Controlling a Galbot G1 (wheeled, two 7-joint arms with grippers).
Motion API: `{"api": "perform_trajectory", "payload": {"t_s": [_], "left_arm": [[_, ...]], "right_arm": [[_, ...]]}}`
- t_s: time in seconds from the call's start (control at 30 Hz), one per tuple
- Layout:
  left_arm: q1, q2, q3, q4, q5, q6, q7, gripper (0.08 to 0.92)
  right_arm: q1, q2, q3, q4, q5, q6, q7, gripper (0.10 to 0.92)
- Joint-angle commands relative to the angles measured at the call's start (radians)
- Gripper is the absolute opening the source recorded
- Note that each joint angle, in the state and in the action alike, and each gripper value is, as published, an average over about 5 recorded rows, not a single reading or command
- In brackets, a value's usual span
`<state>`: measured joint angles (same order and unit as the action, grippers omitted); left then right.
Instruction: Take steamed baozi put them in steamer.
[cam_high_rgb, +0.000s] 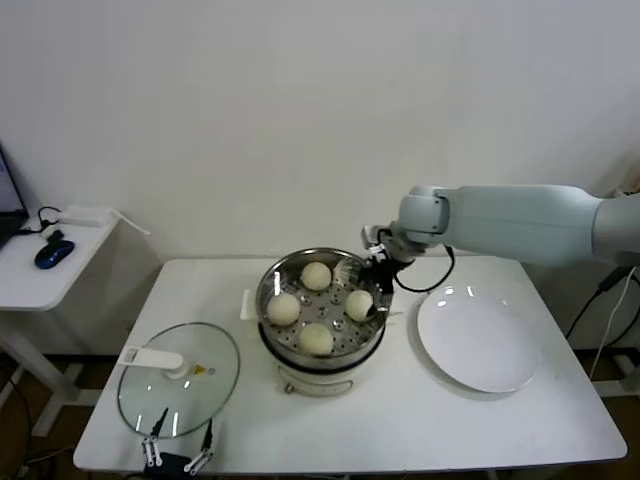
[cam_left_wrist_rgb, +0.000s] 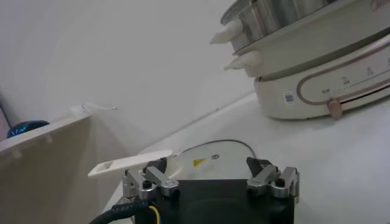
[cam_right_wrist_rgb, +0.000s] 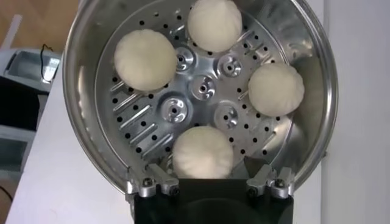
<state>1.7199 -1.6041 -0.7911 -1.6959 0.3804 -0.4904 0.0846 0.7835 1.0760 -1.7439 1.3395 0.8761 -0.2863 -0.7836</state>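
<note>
A: On the white table (cam_high_rgb: 400, 420), centre: steamer (cam_high_rgb: 275, 283), steel pot on its white base. All four steamed baozi (cam_high_rgb: 316, 276) sit on the perforated tray inside, spaced around the middle hub, none touching each other.

B: Right gripper?

A: Right gripper (cam_high_rgb: 374, 297) is at the steamer's right rim, reaching in from the right side, just over the bun (cam_high_rgb: 359, 304) on that side. The wrist view looks straight down into the pot; the nearest bun (cam_right_wrist_rgb: 203, 151) shows between the two fingers (cam_right_wrist_rgb: 149, 182).

B: Clamped on it?

A: No. Fingers are apart, one on each side of that bun, and it rests on the tray. The pad on the right of the wrist view does not touch it; whether the left one touches it, cannot tell. The tips are spread wide at the picture's edge.

B: Left gripper?

A: Left gripper (cam_high_rgb: 177, 453) is parked low at the table's front-left edge, just in front of the glass lid (cam_high_rgb: 180, 385). Fingers spread, nothing between them. Its wrist view shows the lid's white handle (cam_left_wrist_rgb: 129, 162) just ahead and the steamer's base (cam_left_wrist_rgb: 329, 85) farther off.

B: Anything else on the table?

A: White plate (cam_high_rgb: 480, 345) lying flat right of the steamer, apart from it. Side table (cam_high_rgb: 30, 280) off to the left with a blue mouse (cam_high_rgb: 53, 254) on it.
</note>
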Motion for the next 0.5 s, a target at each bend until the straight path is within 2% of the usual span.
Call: {"api": "perform_trajectory", "payload": {"t_s": [0.03,0.23,0.37,0.5], "left_arm": [[0.004,0.001,0.002,-0.014,0.004,0.004,0.0,0.823],[-0.002,0.001,0.008,-0.018,0.004,0.011,-0.001,0.823],[-0.007,0.0,0.02,-0.023,0.009,0.017,0.0,0.823],[-0.005,-0.002,0.026,-0.034,0.015,0.022,0.0,0.823]], "right_arm": [[0.157,-0.13,-0.01,0.123,0.119,-0.032,0.128,0.821],[0.026,-0.365,0.248,0.278,0.19,-0.218,0.572,0.823],[-0.237,-0.532,0.501,0.359,0.127,-0.259,0.706,0.823],[-0.692,-0.691,0.925,0.475,0.018,-0.23,0.788,0.823]]}}
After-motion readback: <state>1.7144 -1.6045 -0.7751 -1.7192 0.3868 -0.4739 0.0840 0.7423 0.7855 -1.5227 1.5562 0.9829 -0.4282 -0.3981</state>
